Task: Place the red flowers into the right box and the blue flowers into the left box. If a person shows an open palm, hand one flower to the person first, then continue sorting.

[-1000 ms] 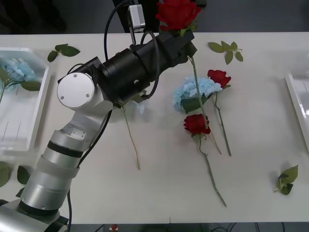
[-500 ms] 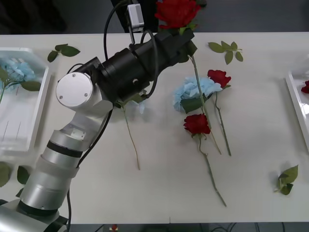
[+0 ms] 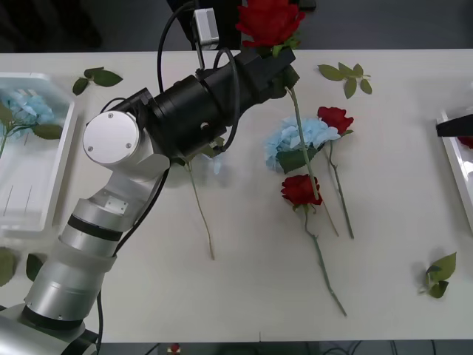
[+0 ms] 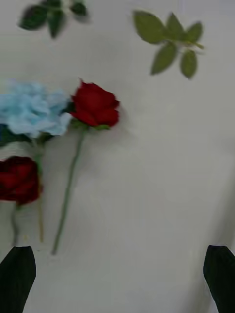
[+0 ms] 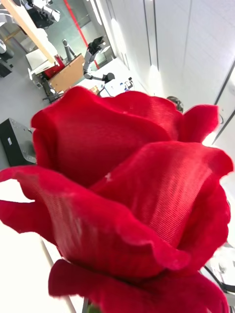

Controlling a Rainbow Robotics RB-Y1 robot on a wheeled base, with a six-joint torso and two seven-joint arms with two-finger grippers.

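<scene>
My left gripper (image 3: 275,65) is shut on the stem of a red flower (image 3: 269,20), held up over the table's far edge; its head looms close in the left wrist view (image 5: 132,205). Two more red flowers (image 3: 335,118) (image 3: 301,190) and a blue flower (image 3: 299,139) lie mid-table. The left box (image 3: 44,200) holds a blue flower (image 3: 26,107). My right gripper (image 4: 117,281) is open above the table, looking at a red flower (image 4: 95,104) and the blue flower (image 4: 32,112). One black fingertip (image 3: 452,126) shows over the right box (image 3: 452,159).
Loose green leaf sprigs lie at the far left (image 3: 96,78), far right (image 3: 347,75) and near right (image 3: 440,275). A thin stem (image 3: 201,214) runs out from under my left arm. Bare table lies between the flowers and the right box.
My right gripper's black fingertip has come into the front view at the right edge, over the right box. The left arm has shifted slightly, still holding the red flower up.
</scene>
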